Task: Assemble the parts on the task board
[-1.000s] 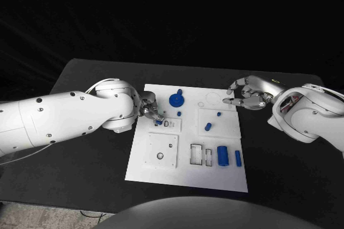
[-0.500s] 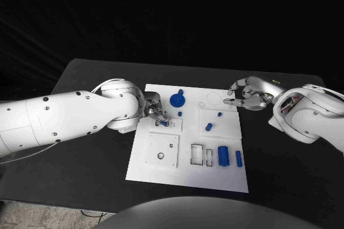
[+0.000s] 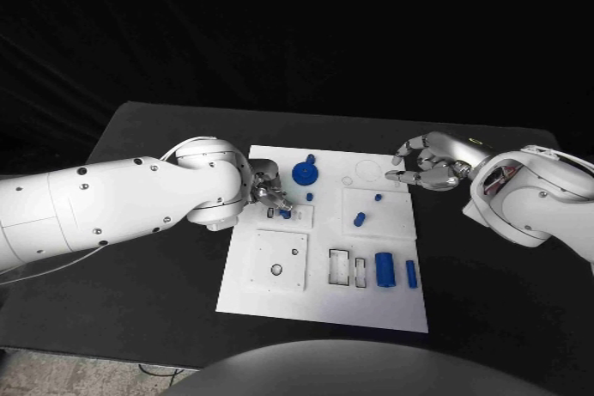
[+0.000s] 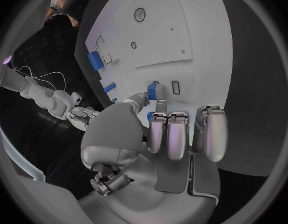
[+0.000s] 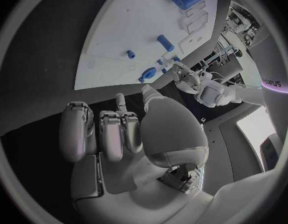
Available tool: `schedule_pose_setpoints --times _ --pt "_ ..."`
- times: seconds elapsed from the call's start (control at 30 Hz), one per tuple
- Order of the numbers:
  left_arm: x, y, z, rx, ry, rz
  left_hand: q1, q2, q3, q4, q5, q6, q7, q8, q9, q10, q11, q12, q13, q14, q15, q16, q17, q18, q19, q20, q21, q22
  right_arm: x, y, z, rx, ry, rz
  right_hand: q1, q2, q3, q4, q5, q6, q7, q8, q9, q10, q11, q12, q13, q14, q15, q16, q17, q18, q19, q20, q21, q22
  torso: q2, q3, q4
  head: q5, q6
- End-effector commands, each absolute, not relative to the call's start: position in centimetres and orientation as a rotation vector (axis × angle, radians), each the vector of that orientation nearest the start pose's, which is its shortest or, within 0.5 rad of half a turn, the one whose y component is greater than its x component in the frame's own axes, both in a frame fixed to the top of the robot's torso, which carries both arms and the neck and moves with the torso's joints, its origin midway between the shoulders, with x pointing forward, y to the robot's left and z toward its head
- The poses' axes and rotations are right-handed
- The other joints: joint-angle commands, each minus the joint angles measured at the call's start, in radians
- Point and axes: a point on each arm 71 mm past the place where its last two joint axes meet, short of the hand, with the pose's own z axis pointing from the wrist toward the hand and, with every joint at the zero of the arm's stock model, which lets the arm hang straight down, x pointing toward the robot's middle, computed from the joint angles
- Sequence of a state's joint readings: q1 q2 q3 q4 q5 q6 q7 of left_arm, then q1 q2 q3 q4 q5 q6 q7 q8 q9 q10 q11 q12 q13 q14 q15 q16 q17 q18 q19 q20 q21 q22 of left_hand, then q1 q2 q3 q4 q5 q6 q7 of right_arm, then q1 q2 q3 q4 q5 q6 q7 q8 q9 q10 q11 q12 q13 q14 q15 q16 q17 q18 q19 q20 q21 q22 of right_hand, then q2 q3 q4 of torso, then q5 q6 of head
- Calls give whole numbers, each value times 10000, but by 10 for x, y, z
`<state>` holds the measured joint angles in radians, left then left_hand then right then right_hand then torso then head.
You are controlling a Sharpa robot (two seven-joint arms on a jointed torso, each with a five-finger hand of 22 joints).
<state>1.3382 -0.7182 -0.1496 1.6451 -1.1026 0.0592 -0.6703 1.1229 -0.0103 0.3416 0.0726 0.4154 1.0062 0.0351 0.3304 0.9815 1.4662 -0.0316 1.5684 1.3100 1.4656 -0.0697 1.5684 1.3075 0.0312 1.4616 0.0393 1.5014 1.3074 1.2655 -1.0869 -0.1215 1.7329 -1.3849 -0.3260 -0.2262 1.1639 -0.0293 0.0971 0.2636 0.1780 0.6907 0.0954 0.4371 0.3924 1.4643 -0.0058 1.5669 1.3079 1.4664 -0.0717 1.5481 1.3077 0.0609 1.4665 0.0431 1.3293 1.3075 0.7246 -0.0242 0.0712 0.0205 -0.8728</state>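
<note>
Black table, white task board; left robot hand pinching seemingly rectangular small blue part, right robot hand curled, empty.

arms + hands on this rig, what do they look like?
Both arms are glossy white rounded shells with small dark screw dots. The left arm has a thin white cable looping near its wrist; the right arm shows reddish wiring in a gap. Left hand and right hand: silver metal, many-fingered.

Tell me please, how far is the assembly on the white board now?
Early stage, it seems. Done: the round blue part seems seated near the task board's far edge, hard to confirm. In hand: the left robot hand pinches a small blue piece over a slot. Left: two blue cylinders lie loose; the right robot hand holds nothing.
</note>
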Motion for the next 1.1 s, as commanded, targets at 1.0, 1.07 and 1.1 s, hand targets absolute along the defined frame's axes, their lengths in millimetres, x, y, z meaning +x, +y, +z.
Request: schedule_pose_setpoints --times 1.0,1.07,1.1 --pt "457 132 -198 173 22380 -3656 -7 90 212 -35 85 97 -77 -76 57 1046 -57 24 2608 1052 -93 24 2633 38 39 -43 -82 1450 444 -263 -175 24 17685 5166 75 7 -30 -61 58 53 6 -41 -20 1065 69 39 2629 951 86 -63 2243 -34 35 39 -99 1865 0 -2 11 56 2" --pt "457 132 -200 118 22413 -3681 -21 100 238 -32 75 91 -73 -88 63 1046 -56 24 2608 1052 -93 24 2633 41 29 -43 -91 1440 444 -263 -175 31 17693 5167 75 7 -30 -61 58 53 6 -41 -20 1065 69 39 2629 951 86 -63 2243 -34 35 39 -99 1865 -3 2 12 51 2" --pt "457 132 -201 105 22436 -3686 -25 103 250 -33 72 86 -72 -94 65 1046 -55 24 2608 1052 -93 24 2633 43 24 -43 -95 1434 444 -263 -175 37 17700 5167 75 7 -30 -61 58 53 6 -41 -20 1065 69 39 2629 951 86 -63 2243 -34 35 39 -99 1865 0 -3 7 50 2"
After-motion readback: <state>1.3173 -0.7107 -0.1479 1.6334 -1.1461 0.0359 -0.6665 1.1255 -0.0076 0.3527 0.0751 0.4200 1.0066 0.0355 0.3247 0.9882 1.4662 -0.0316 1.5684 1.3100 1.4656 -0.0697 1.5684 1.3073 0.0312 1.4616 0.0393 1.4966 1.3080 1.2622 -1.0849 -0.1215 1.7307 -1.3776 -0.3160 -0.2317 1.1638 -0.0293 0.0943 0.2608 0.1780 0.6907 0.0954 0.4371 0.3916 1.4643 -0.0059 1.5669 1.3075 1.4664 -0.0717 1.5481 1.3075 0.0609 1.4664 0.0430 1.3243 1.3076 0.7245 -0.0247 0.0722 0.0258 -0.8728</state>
